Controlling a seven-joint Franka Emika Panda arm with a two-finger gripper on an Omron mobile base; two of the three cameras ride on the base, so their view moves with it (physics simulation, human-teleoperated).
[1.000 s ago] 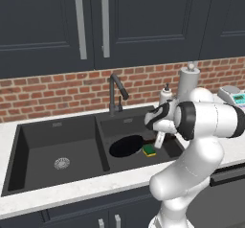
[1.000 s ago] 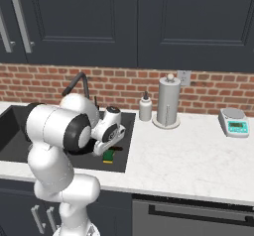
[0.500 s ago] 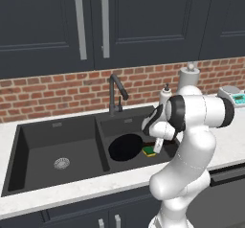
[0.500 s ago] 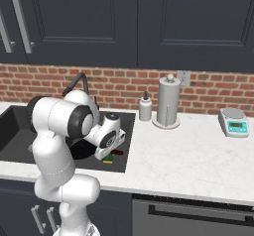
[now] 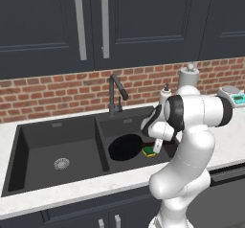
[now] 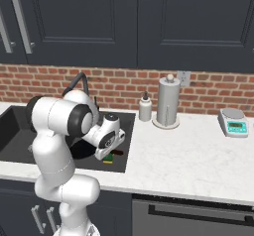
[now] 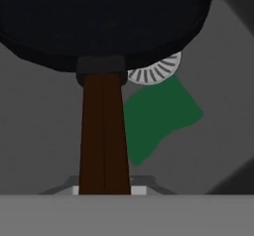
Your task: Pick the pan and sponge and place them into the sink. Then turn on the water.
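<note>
The black pan (image 7: 99, 17) lies low in the right basin of the dark sink (image 5: 57, 126), seen from the side as a dark disc (image 5: 125, 147). Its brown handle (image 7: 103, 131) runs straight back into my gripper (image 7: 104, 190), which is shut on it. The green and yellow sponge (image 5: 149, 151) rests on the basin floor just right of the pan, under my hand (image 5: 157, 135). In the hand view the sponge (image 7: 158, 116) shows green beside the handle, below the silver drain (image 7: 154, 71). From the right the pan (image 6: 82, 150) and sponge (image 6: 108, 160) sit under my gripper (image 6: 106, 153).
The black gooseneck faucet (image 5: 115, 93) stands behind the divider between the basins, with no water running. On the counter to the right are a soap dispenser (image 6: 145, 107), a paper towel holder (image 6: 168, 101) and a small scale (image 6: 234, 122). Dark cabinets hang above.
My hand has sunk lower into the right basin with the pan's handle in it, and the arm has drawn more upright. The sponge has stayed put.
</note>
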